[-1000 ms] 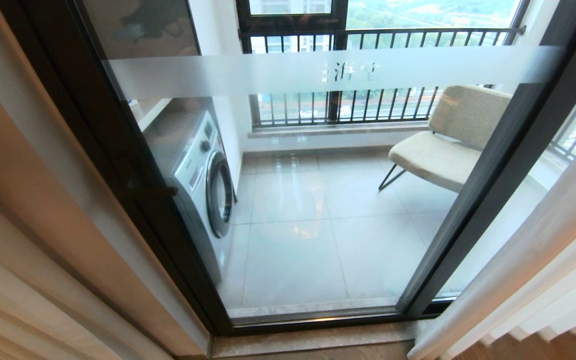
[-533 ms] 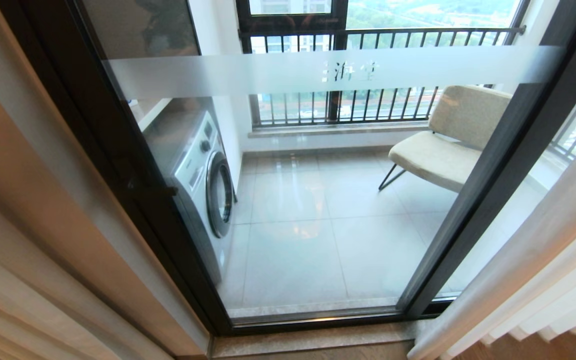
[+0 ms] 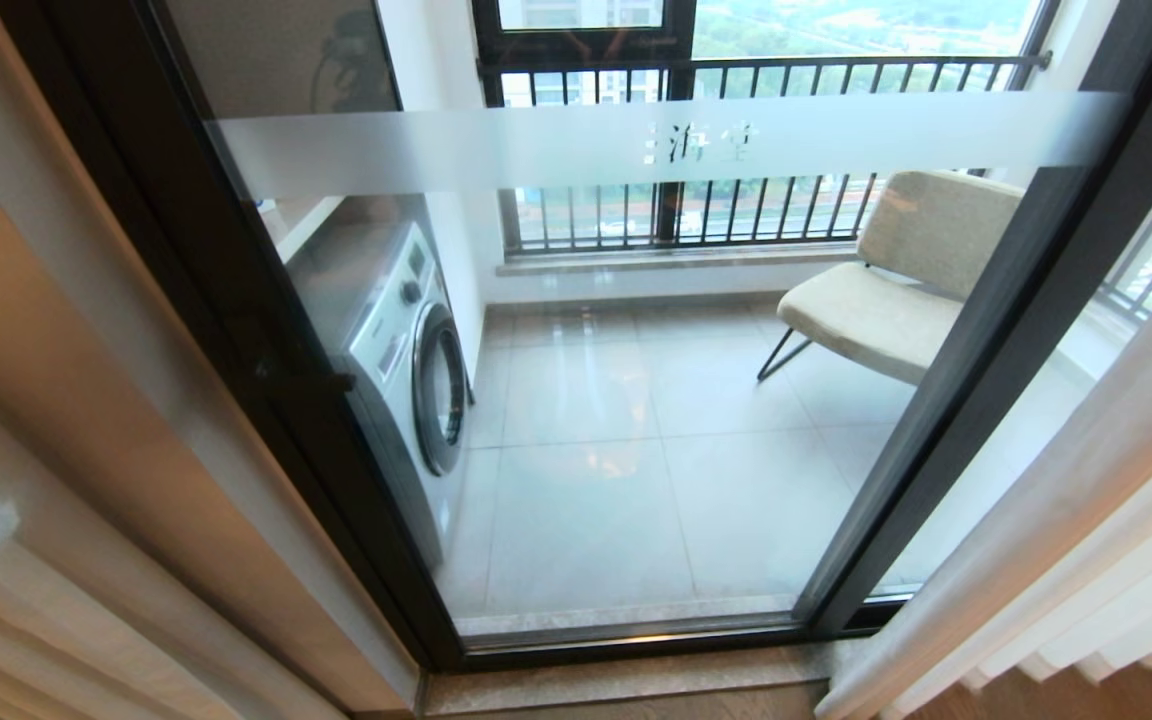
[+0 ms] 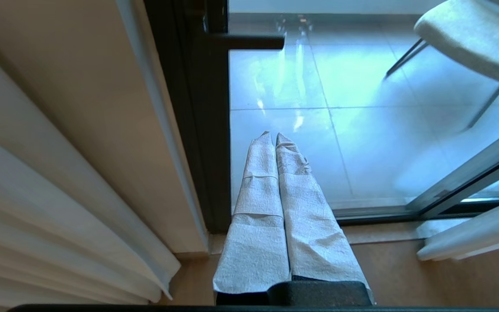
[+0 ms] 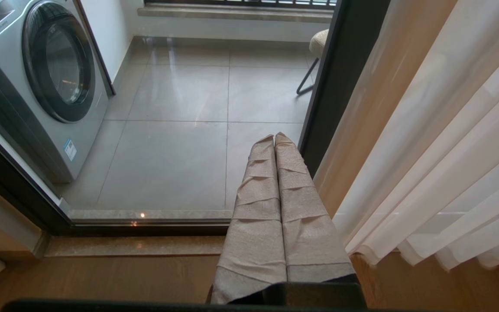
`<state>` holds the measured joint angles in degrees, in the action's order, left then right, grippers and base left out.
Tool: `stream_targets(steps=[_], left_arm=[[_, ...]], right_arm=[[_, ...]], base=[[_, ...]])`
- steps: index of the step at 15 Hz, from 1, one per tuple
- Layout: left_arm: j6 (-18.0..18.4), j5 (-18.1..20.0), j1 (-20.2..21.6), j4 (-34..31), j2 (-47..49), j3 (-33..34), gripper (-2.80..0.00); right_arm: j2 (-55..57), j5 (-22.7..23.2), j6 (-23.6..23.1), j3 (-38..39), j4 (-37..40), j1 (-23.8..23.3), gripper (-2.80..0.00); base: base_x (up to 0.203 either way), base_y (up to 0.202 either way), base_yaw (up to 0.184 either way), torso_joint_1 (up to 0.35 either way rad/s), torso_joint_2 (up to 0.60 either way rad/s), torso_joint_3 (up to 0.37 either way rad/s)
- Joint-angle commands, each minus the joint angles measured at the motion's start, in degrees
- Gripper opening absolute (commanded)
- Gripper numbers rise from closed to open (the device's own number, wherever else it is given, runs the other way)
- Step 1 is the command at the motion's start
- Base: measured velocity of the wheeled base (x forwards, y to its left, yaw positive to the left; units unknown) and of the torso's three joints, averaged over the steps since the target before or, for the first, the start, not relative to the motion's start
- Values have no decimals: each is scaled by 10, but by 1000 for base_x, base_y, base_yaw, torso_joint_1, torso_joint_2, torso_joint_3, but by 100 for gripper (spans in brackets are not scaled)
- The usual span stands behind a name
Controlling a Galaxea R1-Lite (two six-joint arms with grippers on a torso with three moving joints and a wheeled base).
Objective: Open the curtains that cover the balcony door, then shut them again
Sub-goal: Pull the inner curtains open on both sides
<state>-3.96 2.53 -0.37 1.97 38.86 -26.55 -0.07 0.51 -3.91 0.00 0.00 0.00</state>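
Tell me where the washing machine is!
In the head view the washing machine stands on the left side of the balcony, behind the balcony door, opposite the beige chair.

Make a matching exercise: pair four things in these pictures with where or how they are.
Things:
1. washing machine
2. chair
3. curtains
4. left gripper

Places or states:
A. drawn aside at both edges of the balcony door
B. on the balcony, right side, near the railing
C. shut, holding nothing
D. behind the glass, left side

Pairs: 1-D, 2-B, 3-A, 4-C
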Motion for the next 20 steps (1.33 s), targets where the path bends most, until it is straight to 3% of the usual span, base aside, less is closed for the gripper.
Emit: stream_targets(steps=[1,12,16,20], left_arm=[[20,0,-1,1,-64,44,-280],[34,5,-1,0,-242,198,-280],[70,8,-9,1,-271,238,-280],[77,3,-5,2,-300,261,-280]], right_arm=[[1,0,0,0,0,1,-280],[1,0,0,0,0,0,-280],[1,0,0,0,0,1,-280],[1,1,0,0,0,0,-280]], base=[[0,0,0,0,0,0],[0,0,0,0,0,0],[0,0,0,0,0,0],[0,0,0,0,0,0]])
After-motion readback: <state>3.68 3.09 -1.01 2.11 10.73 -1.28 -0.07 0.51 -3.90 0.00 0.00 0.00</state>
